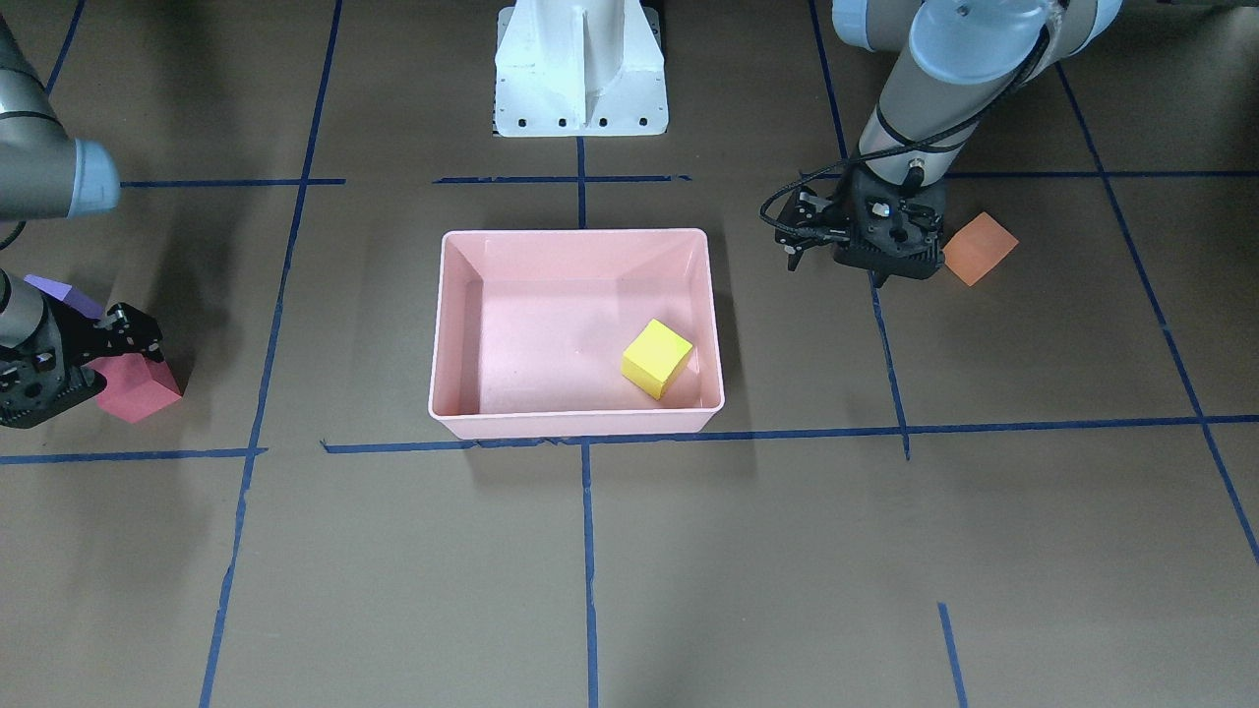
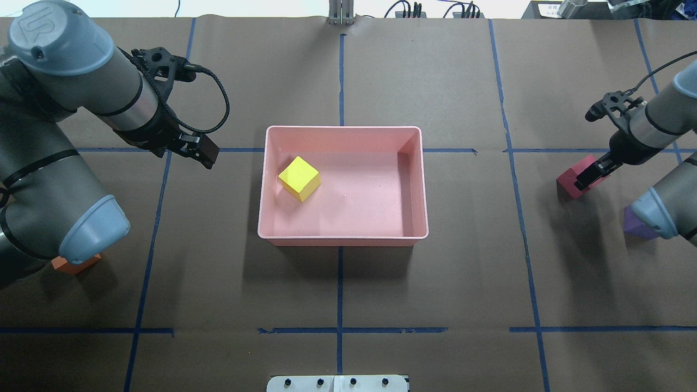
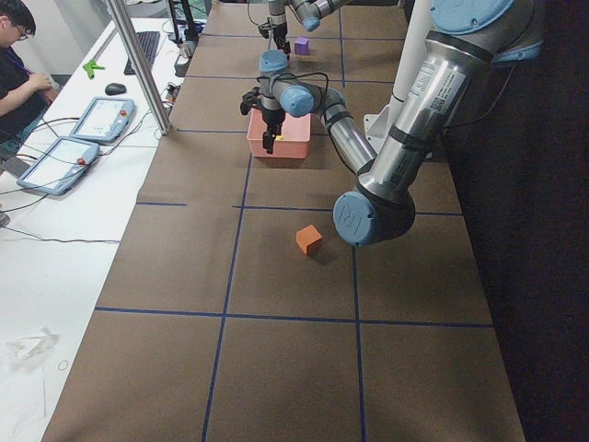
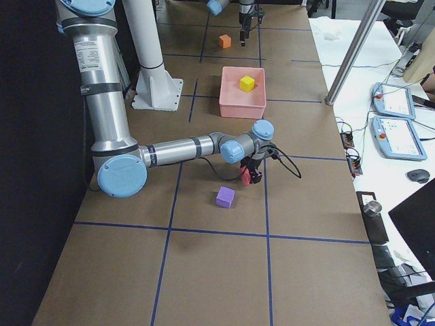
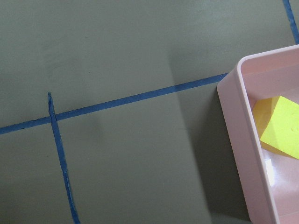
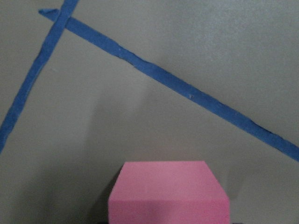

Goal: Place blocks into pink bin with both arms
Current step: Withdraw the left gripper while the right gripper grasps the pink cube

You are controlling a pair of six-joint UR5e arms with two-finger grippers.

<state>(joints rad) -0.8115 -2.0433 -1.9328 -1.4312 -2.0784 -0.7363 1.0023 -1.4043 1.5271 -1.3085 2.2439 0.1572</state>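
The pink bin (image 2: 343,128) sits mid-table with the yellow-green block (image 2: 299,178) lying inside, near its left end. My left gripper (image 2: 206,155) hangs empty just left of the bin, jaws apparently open. The orange block (image 2: 76,264) lies on the table near my left arm's elbow, partly hidden by it. My right gripper (image 2: 587,177) is down on the red block (image 2: 572,177), with its jaws still wide open around the block and just starting to close. The red block fills the bottom of the right wrist view (image 6: 168,193). The purple block (image 2: 638,226) lies just beside it, partly behind my right arm.
Brown paper with blue tape lines (image 2: 340,329) covers the table. The white base pedestal (image 1: 580,69) stands behind the bin. In the left side view, an operator and tablets (image 3: 101,118) are at a side table beyond the far edge.
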